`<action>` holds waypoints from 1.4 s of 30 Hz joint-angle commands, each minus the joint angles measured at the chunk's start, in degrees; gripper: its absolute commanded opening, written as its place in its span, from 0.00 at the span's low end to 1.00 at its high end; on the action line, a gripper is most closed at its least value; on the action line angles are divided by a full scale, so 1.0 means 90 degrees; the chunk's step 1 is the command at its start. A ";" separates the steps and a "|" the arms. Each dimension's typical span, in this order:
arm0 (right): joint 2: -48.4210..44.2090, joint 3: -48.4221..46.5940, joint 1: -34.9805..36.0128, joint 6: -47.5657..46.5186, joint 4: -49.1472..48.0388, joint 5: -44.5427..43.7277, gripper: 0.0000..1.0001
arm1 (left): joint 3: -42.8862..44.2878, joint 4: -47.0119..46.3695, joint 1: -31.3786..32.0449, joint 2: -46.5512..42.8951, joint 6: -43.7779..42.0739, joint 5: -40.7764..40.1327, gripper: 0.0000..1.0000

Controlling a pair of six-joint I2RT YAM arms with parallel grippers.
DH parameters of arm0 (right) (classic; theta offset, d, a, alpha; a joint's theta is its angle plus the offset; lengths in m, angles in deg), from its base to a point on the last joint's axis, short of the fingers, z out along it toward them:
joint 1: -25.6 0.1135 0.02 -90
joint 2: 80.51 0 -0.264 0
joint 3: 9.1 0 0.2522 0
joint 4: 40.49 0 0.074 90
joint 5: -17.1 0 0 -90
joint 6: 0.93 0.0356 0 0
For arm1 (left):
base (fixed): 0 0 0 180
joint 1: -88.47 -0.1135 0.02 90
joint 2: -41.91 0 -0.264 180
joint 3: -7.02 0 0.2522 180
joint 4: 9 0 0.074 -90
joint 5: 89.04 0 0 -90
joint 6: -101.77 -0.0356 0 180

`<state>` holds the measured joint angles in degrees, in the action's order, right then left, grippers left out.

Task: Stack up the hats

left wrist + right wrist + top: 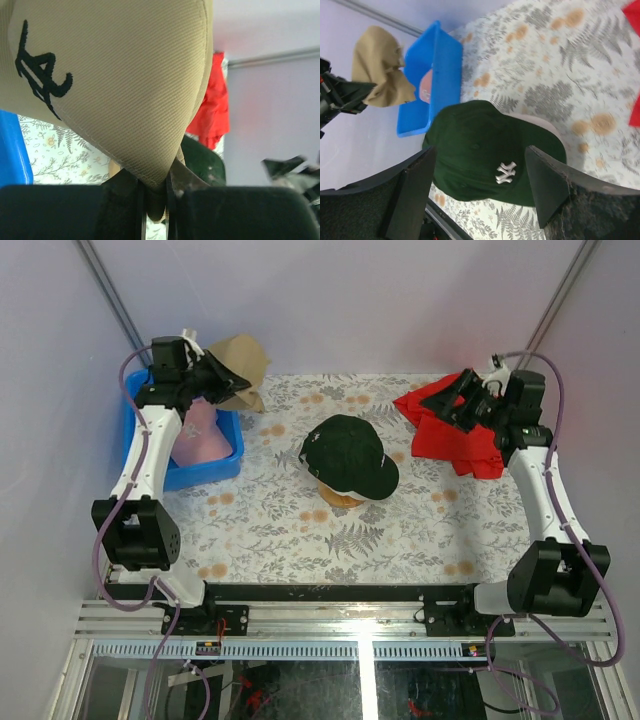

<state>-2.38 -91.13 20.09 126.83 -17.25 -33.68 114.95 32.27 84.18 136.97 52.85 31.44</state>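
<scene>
Tan hat [125, 90] hangs pinched in the closed left claw [155, 199].

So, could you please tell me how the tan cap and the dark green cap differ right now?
The tan cap hangs crumpled in the air, pinched in the left gripper's jaws. The dark green cap sits domed at the middle of the table, on something paler. The tan cap bears a black stitched mark, while the dark green cap has a white NY logo. Both are fabric baseball caps.
</scene>
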 commanded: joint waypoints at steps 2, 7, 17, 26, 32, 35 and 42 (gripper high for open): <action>0.0313 -0.1547 0.0561 -0.0529 0.0296 0.0365 0.79 | 0.0561 0.0667 0.0662 -0.0462 -0.1614 -0.1258 0.00; 0.0699 -0.2840 0.0996 -0.1278 0.1464 -0.0075 0.79 | 0.0793 0.1191 0.1597 -0.0435 -0.2822 -0.2700 0.00; 0.1108 -0.4381 0.1794 -0.2402 0.2238 -0.0033 0.80 | 0.0746 0.1077 0.2497 -0.0646 -0.4407 -0.3403 0.00; 0.1627 -0.5337 0.2816 -0.2861 0.2311 -0.0362 0.83 | 0.0374 0.0657 0.2624 -0.1373 -0.5352 -0.1424 0.00; 0.2334 -0.6039 0.3247 -0.2681 0.2179 -0.0633 0.83 | 0.0526 0.0964 0.2795 -0.1516 -0.5520 -0.0385 0.00; 0.2367 -0.6117 0.3247 -0.2481 0.1848 -0.0600 0.84 | 0.0509 0.1109 0.2902 -0.1573 -0.5588 -0.0315 0.00; 0.2615 -0.6376 0.3249 -0.2228 0.1632 -0.0519 0.85 | 0.0361 0.1348 0.3175 -0.1679 -0.5668 -0.0283 0.00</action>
<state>21.45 -144.75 49.24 105.08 2.09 -37.99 118.45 44.84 111.30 123.84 3.73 26.83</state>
